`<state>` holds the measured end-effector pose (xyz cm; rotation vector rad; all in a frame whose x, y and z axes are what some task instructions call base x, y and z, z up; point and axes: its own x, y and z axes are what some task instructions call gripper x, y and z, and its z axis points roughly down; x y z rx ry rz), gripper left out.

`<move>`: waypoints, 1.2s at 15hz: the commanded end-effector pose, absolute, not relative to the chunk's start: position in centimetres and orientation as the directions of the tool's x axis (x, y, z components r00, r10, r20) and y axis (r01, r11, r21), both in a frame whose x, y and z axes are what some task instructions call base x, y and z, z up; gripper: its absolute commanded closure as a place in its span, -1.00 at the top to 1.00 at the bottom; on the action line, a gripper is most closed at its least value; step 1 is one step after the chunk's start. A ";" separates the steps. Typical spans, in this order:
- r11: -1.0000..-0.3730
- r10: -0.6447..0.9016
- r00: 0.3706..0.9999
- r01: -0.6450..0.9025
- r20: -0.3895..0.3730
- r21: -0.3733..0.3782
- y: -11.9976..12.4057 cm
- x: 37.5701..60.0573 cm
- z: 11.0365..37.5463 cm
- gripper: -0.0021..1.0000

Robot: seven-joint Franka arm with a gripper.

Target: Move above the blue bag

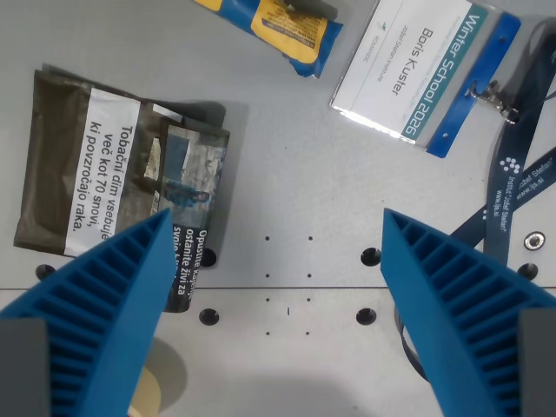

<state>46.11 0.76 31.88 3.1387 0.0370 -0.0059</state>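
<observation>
- The gripper (276,287) with ribbed blue plastic fingers (104,304) fills the lower left and lower right of the frame; the fingers stand wide apart with nothing between them but bare table.
- The blue and yellow crinkled plastic bag (276,24), the thing to get above, lies at the top centre of the frame, cut off by the upper edge, well apart from the gripper's midpoint.
- Risk: only part of the bag shows, so its true middle is a guess; centring on the visible corner could leave the gripper over its edge instead of over the bag.
- Risk: the brown tobacco pouch with a white warning label (87,169) at the left, with a smaller dark pouch (193,213) lying partly on it, sits much nearer the gripper, and the left finger already overlaps it in view; stopping short would park the tool over the wrong packet.
- Risk: the white name badge in a clear sleeve (417,65) at the upper right lies just beside the bag, and its dark blue printed lanyard (521,182) trails down the right edge near the right finger; travelling low could snag it.
- Containers: both pouches look closed and the bag's contents cannot be seen; the sleeve holds the printed card.
- The grey metal table (287,174) has small holes at lower centre.
</observation>
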 end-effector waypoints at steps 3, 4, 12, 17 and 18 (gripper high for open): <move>-1.000 0.025 1.000 0.025 0.000 0.003 0.8 46.1 32.1 1.00; -1.000 0.027 1.000 0.027 0.000 0.003 0.8 46.1 32.1 1.00; -0.991 0.131 0.991 0.131 0.011 0.004 0.9 46.5 31.5 1.00; -0.967 0.253 0.967 0.253 0.021 0.005 1.3 47.1 30.4 1.00; -0.959 0.283 0.959 0.283 0.022 0.005 1.4 47.3 30.1 1.00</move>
